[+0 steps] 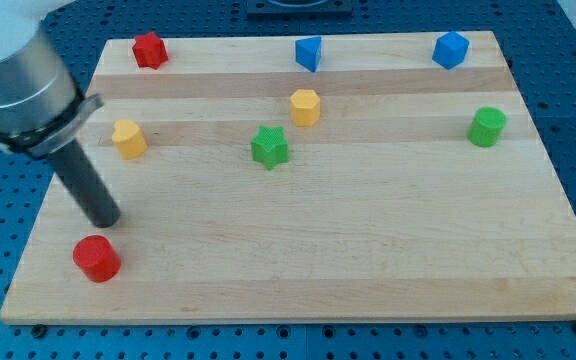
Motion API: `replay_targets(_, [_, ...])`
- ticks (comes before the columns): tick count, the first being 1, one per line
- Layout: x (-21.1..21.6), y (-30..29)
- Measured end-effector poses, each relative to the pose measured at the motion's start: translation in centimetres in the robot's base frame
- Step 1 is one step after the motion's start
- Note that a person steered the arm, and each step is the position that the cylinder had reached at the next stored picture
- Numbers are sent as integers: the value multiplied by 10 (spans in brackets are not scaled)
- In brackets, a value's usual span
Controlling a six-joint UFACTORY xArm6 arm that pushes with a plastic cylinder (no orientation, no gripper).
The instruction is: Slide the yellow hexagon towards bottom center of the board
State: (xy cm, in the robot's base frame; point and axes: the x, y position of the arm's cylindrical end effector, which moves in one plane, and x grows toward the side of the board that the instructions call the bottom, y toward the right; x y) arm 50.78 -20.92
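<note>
Pale wooden surface (368, 250) carries the scattered blocks, the arm's dark rod has its tip (107, 222) just above the red cylinder (96, 258) at the view's lower left, no jawed end effector, and the yellow hexagon (305, 106) sits upper-middle, beside the green star (269, 147).

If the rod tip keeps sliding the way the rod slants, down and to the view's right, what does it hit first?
Probably nothing: my tip would pass above the red cylinder, missing it narrowly, though depth is unclear. The yellow hexagon lies elsewhere.
</note>
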Motion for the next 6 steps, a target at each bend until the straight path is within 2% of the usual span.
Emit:
replay_targets(2, [-29, 71])
replay_targets(3, [-49, 87])
replay_targets(6, [-159, 132])
